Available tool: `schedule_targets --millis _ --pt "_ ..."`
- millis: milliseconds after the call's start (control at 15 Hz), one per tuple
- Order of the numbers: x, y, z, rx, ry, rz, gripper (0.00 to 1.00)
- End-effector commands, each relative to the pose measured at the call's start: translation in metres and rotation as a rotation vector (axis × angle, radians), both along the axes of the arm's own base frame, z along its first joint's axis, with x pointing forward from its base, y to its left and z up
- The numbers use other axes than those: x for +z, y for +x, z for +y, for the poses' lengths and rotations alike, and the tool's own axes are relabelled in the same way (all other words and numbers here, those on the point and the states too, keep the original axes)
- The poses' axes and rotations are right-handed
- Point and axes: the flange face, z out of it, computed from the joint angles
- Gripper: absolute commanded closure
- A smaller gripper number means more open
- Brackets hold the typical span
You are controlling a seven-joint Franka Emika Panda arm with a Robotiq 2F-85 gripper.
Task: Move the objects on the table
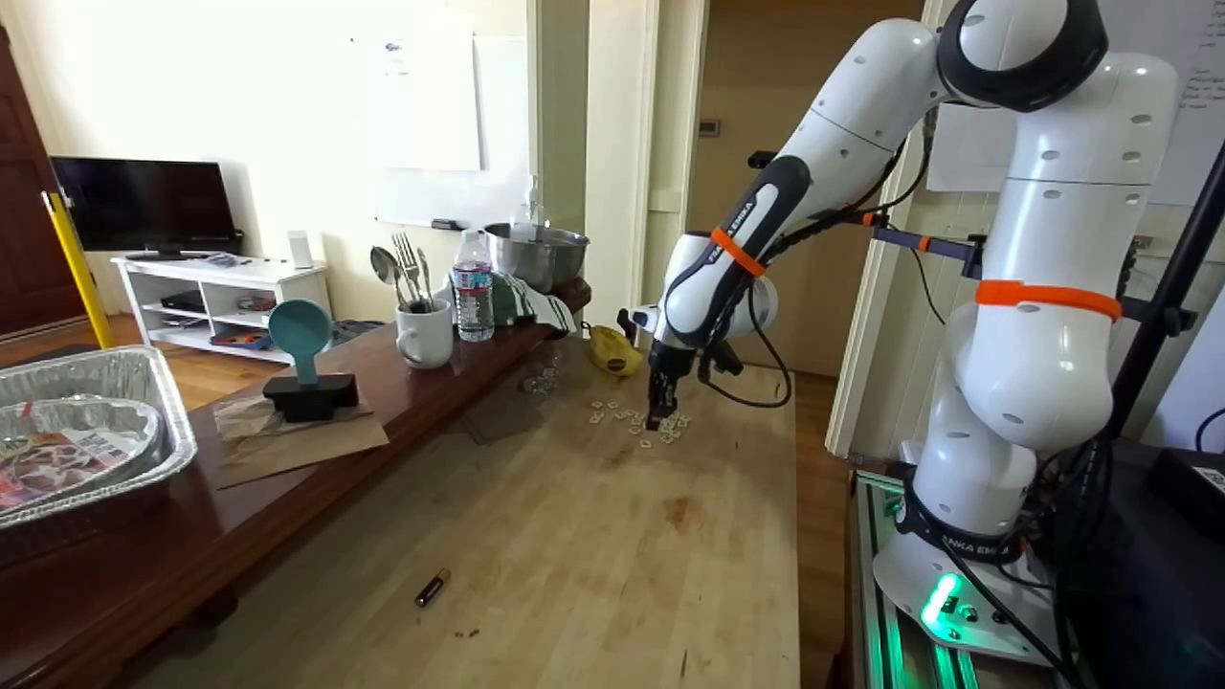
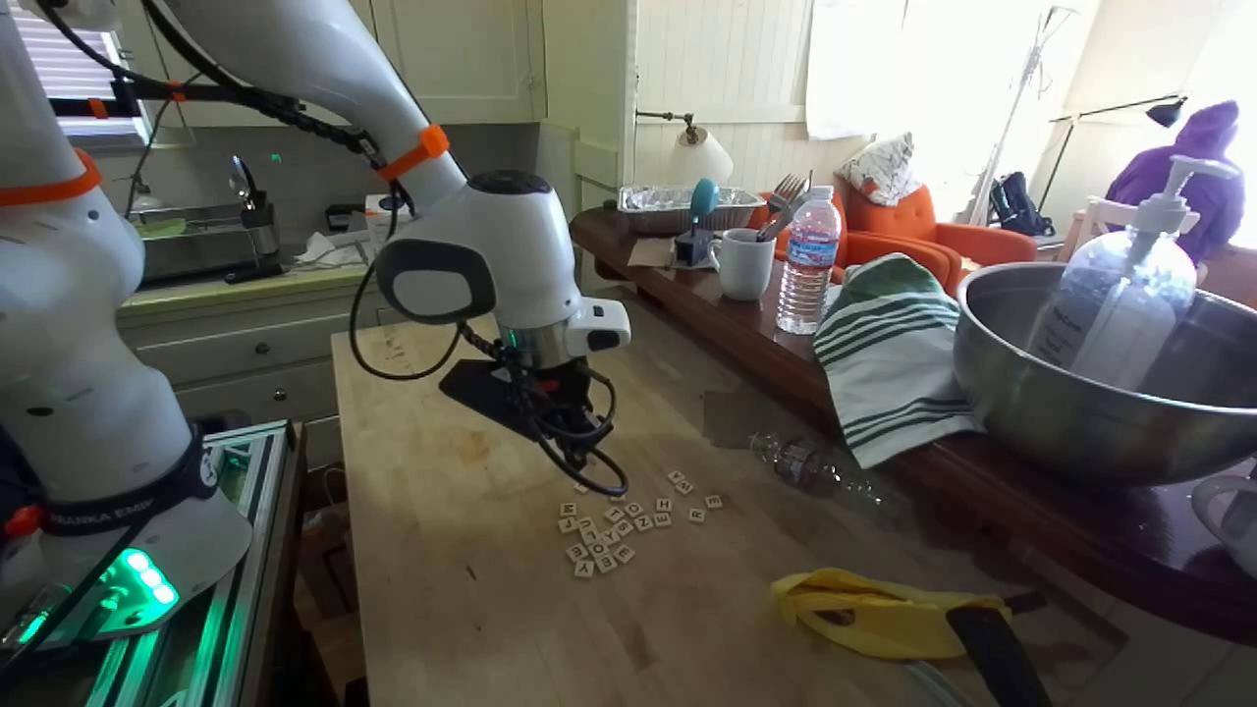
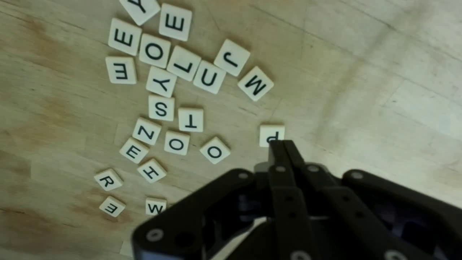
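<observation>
Pointing down clenched, nothing visible in its grasp, the pincer [image 3: 282,142] partly covers the P tile [image 3: 271,131] in the wrist view; the table [image 2: 442,550] lies beneath. Descending clenched could skid that tile, and sweeping sideways might scatter the clustered letter tiles [image 3: 161,108].

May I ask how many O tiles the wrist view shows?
3: upper O tile, beside the L; middle O tile, below the T; rightmost O tile, nearest the P. The gripper may hide more.
</observation>
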Motion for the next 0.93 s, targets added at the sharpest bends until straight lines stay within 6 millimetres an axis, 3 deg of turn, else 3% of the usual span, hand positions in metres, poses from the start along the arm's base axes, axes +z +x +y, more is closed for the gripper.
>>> schedule_targets --millis 0,467,867 --pt "-0.019 0.008 -0.004 0.003 -0.026 -0.009 1.0" --pt "-0.039 0.018 0.003 0.017 -0.039 0.002 1.0" --pt "-0.042 0.027 0.019 0.049 0.001 0.021 1.0"
